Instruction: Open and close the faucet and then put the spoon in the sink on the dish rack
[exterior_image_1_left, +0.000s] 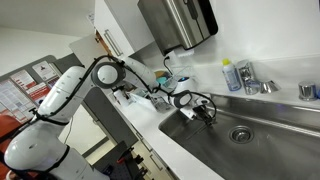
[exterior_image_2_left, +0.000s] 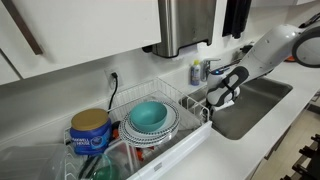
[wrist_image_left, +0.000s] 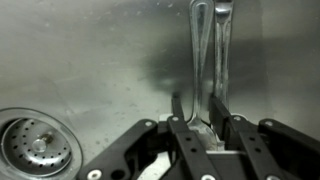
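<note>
Where it hangs low in the sink, gripper fingers part open around spoon handle

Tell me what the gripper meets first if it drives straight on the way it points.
Probably the spoon, whose handle runs between the gripper's fingers in the wrist view; right behind it is the sink floor. Depth is unclear, so contact may already exist.
</note>
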